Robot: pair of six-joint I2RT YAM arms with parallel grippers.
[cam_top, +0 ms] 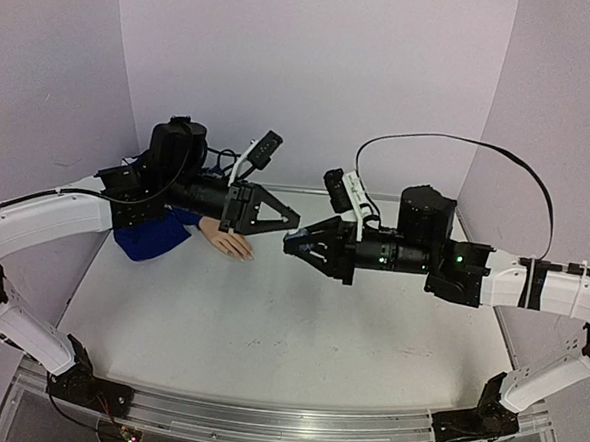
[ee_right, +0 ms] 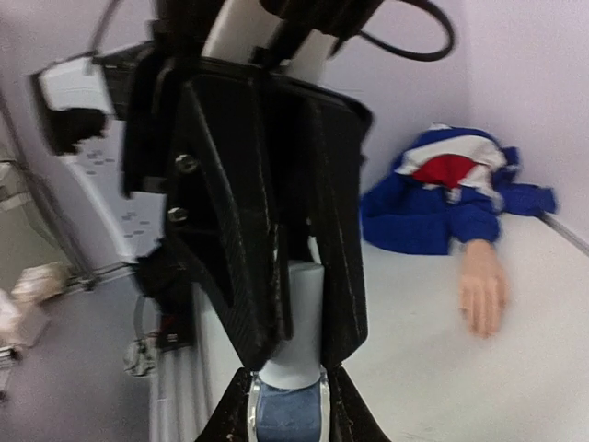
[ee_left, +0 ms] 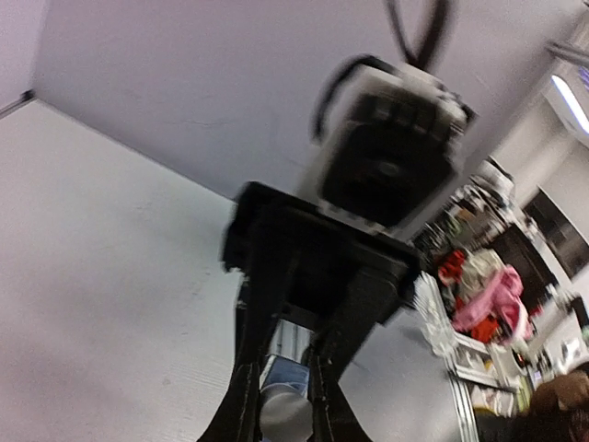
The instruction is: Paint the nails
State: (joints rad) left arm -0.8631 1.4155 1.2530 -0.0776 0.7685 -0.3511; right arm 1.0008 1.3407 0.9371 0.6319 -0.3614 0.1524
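Two robot arms reached in from either side of a pale table (cam_top: 298,331) with lilac walls (cam_top: 314,72) behind it, and their black claws met nose to nose above the middle of the table, towards the back. The left claw (cam_top: 293,224) pointed right and the right claw (cam_top: 292,243) pointed left, with their tips almost touching in the overhead view. Between them was a small bottle (ee_right: 288,414) with a blue base and a white cap (ee_right: 299,313). In the right wrist view, the right claw was closed on the blue base and the left claw's two dark fingers (ee_right: 235,276) were closed on the sides of the white cap. The left wrist view was blurred, but it showed the rounded white cap between that claw's own fingers and a patch of blue just beyond. A small peach-coloured doll-like hand (cam_top: 229,240) lay flat on the table at the back left, just beside and below the left claw, with its fingers pointing towards the middle of the table. It stuck out of a crumpled sleeve (cam_top: 154,237) in blue, red and white that lay against the left wall under the left arm. The nails (ee_right: 480,327) sat at the tips of those fingers, apart from both claws and the bottle. They were too small in every view to make out singly.
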